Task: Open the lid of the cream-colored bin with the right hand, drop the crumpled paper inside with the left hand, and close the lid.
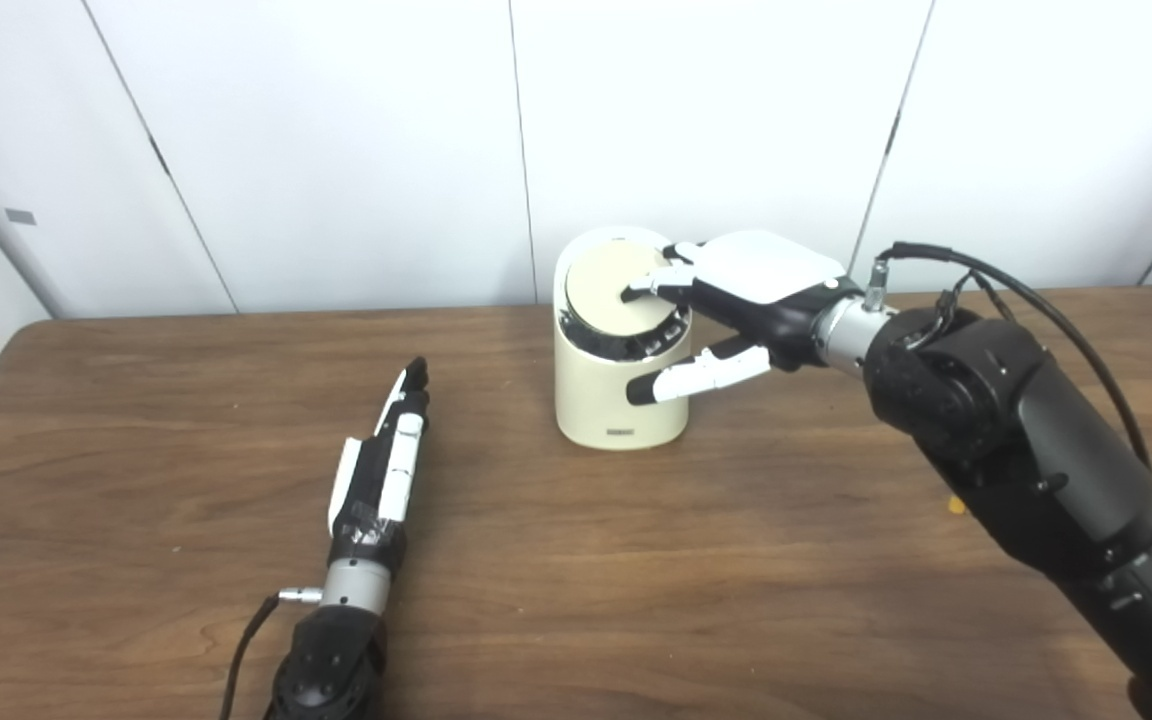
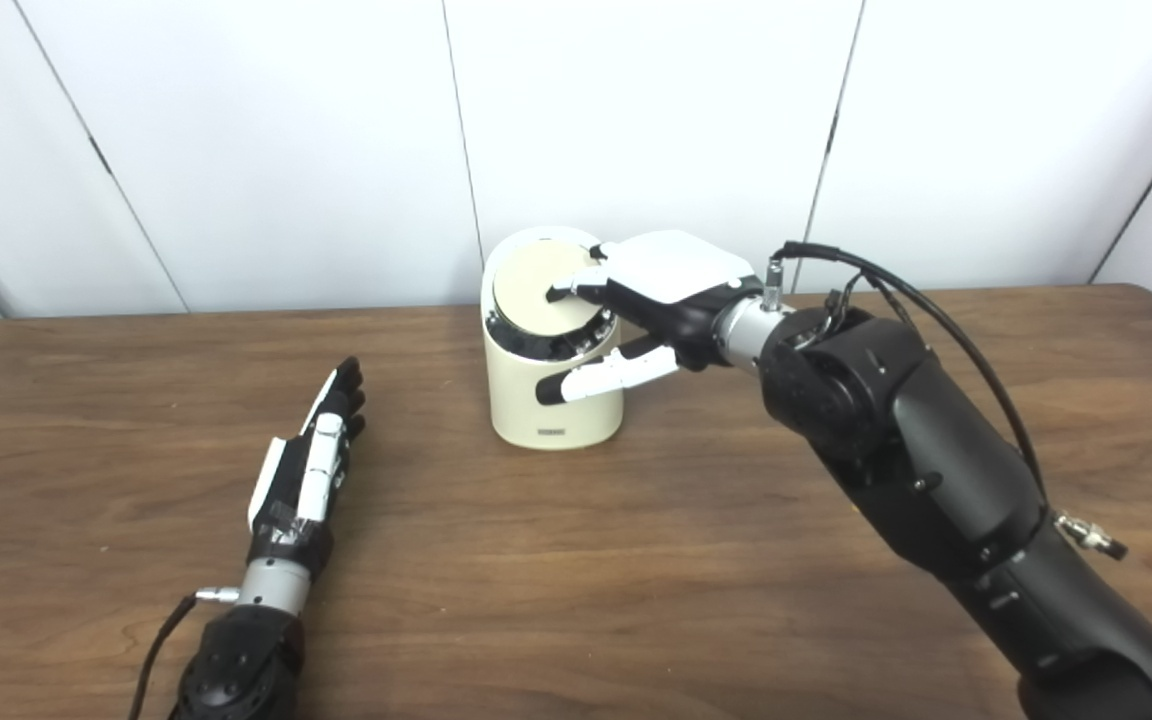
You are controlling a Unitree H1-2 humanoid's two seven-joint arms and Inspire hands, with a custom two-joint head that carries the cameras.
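Observation:
A cream-colored bin (image 1: 616, 400) stands at the middle back of the wooden table (image 1: 576, 560). Its round lid (image 1: 606, 290) lies shut, tilted toward me, inside a dark shiny rim. My right hand (image 1: 736, 300) reaches over the bin from the right; its fingertips (image 1: 636, 292) rest on the lid and its thumb hangs in front of the bin's side. It holds nothing. My left hand (image 1: 384, 460) is held above the table left of the bin, fingers straight and together, edge-on, holding nothing. No crumpled paper shows in either view.
White wall panels (image 1: 336, 150) stand close behind the table's back edge. A small yellow speck (image 1: 955, 505) lies on the wood beside my right forearm. Bare wood stretches between the two arms and along the front.

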